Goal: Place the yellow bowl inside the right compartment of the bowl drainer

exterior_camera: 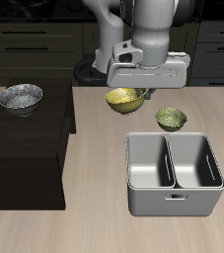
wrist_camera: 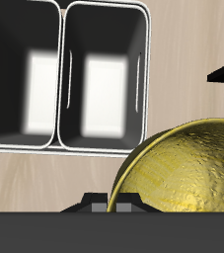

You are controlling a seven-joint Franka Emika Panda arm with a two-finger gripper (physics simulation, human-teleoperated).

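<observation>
Wooden table (exterior_camera: 94, 222): three bowls, apparently; one two-well bowl drainer (exterior_camera: 175, 174).

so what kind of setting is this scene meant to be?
Most likely a simulated kitchen. Dark cabinet fronts with drawer handles run along the back, a grey two-well bowl drainer sits on the light wood table, and there is tableware: a yellow bowl, a green bowl and a silver bowl.

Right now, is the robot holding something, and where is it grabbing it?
Yes. The end effector holds the yellow bowl by its rim, lifted off the table.
</observation>
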